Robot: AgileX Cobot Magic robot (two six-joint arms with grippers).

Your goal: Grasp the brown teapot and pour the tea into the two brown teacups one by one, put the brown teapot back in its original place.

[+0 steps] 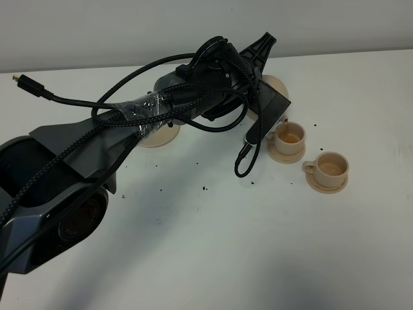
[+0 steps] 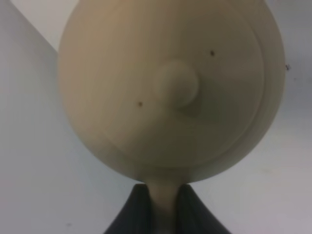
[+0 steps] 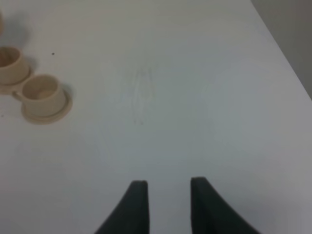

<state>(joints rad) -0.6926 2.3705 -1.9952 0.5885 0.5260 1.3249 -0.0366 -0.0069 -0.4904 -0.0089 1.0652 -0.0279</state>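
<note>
Brown teapot (image 2: 165, 97) hanging by loop handle from clenched left tool (image 2: 163, 197), just behind near teacup (image 1: 289, 137). Near teacup and far teacup (image 1: 330, 169) both showing tea. Wide saucer (image 1: 158, 139) leftward of teapot, under left arm, well apart from cups; path there seemingly open. Right tool (image 3: 165, 200) released, empty, over table (image 3: 195, 97).

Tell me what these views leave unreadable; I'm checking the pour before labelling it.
Exterior high: the left arm hides most of the brown teapot, spout included.
Left wrist: close and blurred; no spout shown, left gripper cut off by the edge.
Right wrist: one teacup cut off by the edge.
</note>
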